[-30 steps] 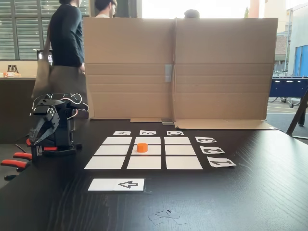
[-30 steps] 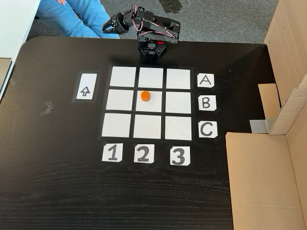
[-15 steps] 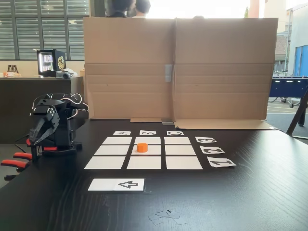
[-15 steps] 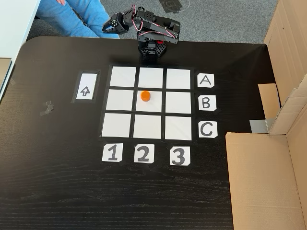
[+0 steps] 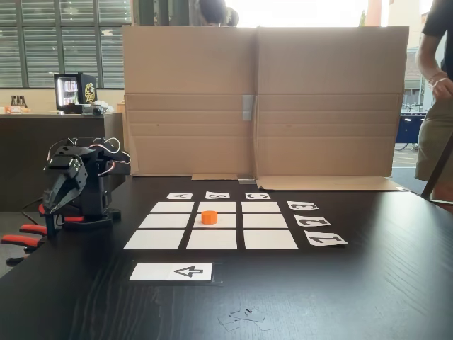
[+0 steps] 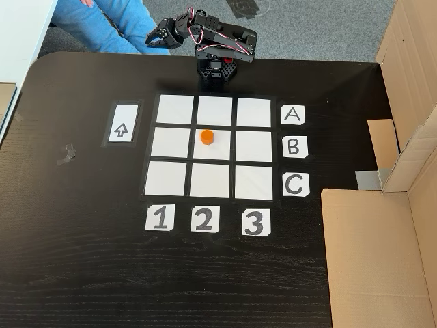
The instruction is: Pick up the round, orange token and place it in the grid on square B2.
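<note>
On the centre cell of the grid [image 5: 211,221], in the low fixed view from the front of the desk [image 5: 368,283], sits the token [image 5: 209,217], a short orange puck resting flat on square B2 [image 5: 225,221] and well within its white paper, a little toward the left edge. The arm is folded at the left side of the desk, well apart from the grid, its claw [image 5: 54,202] pointing down with nothing between its tips; whether the tips are parted or pressed together I cannot tell from this angle. Red-orange clamp handles [image 5: 21,239] stick out beside the base, a cardboard screen [image 5: 262,99] stands behind the grid, and a person [image 5: 435,92] stands at the right edge.

From the fixed view looking down, the token [image 6: 207,137] lies in the upper middle of square B2 [image 6: 218,150], clear of the dark gaps of the grid [image 6: 213,146]. The arm is tucked at the top edge of the desk [image 6: 82,260], the claw [image 6: 156,35] hanging out past it, empty, its opening again unclear. A white strip with an arrow [image 6: 122,124] lies left of the grid.

The token looks like light, stiff plastic that will neither crush nor bend. Its low faceted sides are probably smooth and leave little height to hold, so a grip across the full width, low and square on two opposite sides, seems safest; a high or off-centre pinch could let it squirt out. By its place, the task looks complete.
</note>
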